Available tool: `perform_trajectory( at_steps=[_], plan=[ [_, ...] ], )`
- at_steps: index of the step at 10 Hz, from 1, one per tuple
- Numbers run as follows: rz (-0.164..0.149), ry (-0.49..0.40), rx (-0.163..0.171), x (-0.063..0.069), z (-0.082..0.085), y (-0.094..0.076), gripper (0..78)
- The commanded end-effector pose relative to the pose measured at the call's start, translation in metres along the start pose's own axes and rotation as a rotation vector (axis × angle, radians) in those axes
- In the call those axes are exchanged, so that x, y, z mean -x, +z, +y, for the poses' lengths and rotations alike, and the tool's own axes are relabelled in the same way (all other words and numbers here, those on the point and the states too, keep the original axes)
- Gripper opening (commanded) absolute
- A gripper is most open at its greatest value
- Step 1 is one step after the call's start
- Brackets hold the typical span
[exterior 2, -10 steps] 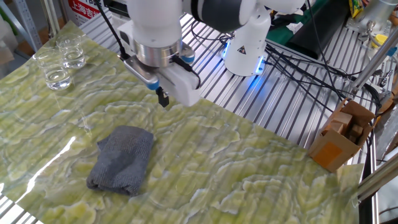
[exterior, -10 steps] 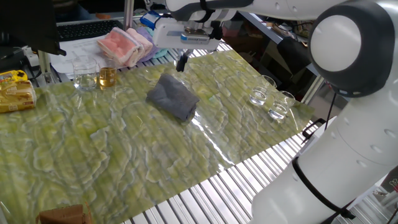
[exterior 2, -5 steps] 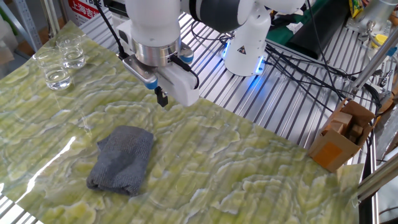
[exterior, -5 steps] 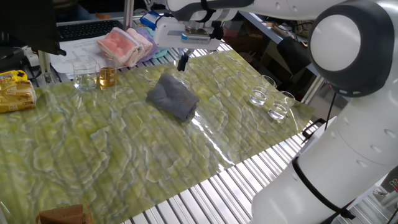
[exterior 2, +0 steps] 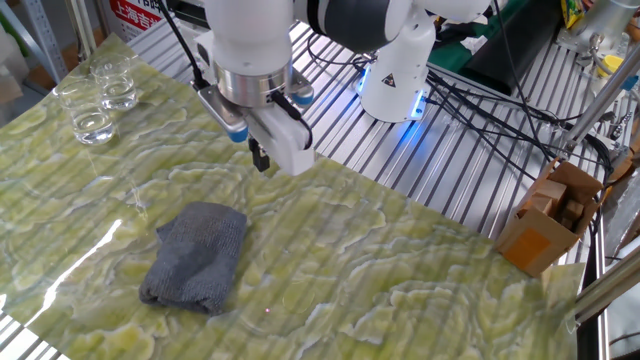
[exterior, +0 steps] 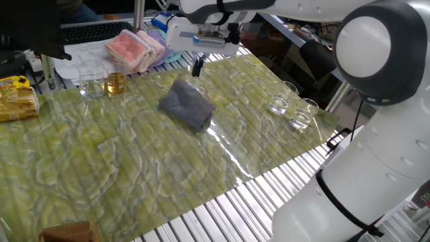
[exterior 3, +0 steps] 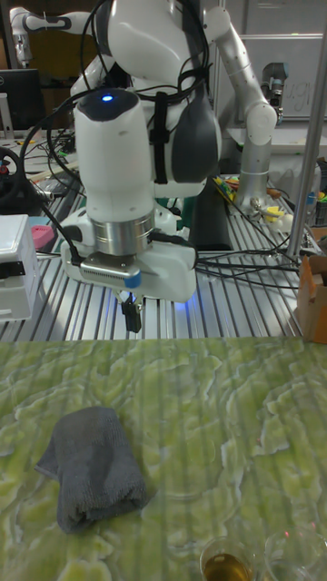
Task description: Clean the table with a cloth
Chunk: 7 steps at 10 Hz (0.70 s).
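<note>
The cloth (exterior: 188, 105) is a dark grey folded rag lying flat on the yellow-green patterned table (exterior: 134, 168). It also shows as the cloth (exterior 2: 197, 255) in the other fixed view and the cloth (exterior 3: 93, 465) in the tall view, resting on the table (exterior 2: 400, 270) (exterior 3: 236, 408). My gripper (exterior: 197, 67) hangs in the air just beyond the rag's far end, pointing down. Its dark fingers are pressed together with nothing between them. The gripper (exterior 2: 260, 158) (exterior 3: 132, 318) is clearly apart from the rag and above the sheet.
Two small glasses with some clear liquid stand near one table edge. A glass of amber liquid (exterior: 115, 83) (exterior 3: 225, 558), an empty glass (exterior: 91, 84), a pink packet (exterior: 134, 48) and a yellow packet (exterior: 15, 97) sit along the far side. A cardboard box (exterior 2: 550, 220) stands off the sheet.
The gripper's hand has turned a little about its wrist and edged slightly along at the same height. The cloth lies where it was.
</note>
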<state>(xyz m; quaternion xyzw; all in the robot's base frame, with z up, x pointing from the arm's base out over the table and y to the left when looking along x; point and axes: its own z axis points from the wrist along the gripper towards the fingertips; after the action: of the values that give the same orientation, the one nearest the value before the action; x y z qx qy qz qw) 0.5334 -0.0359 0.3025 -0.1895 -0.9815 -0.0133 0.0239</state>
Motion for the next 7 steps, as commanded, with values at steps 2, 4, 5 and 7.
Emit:
perform_trajectory(
  at_steps=[2,4,5,7],
  plan=[
    [0.003,0.046,-0.001,0.0005,0.0001,-0.0013,0.0],
    [0.007,0.034,0.006,0.0005,0.0001,-0.0013,0.0],
    [0.008,0.022,0.006,0.0005,0.0001,-0.0013,0.0],
    [0.005,0.002,0.014,0.0042,-0.0023,0.0045,0.0]
  ],
)
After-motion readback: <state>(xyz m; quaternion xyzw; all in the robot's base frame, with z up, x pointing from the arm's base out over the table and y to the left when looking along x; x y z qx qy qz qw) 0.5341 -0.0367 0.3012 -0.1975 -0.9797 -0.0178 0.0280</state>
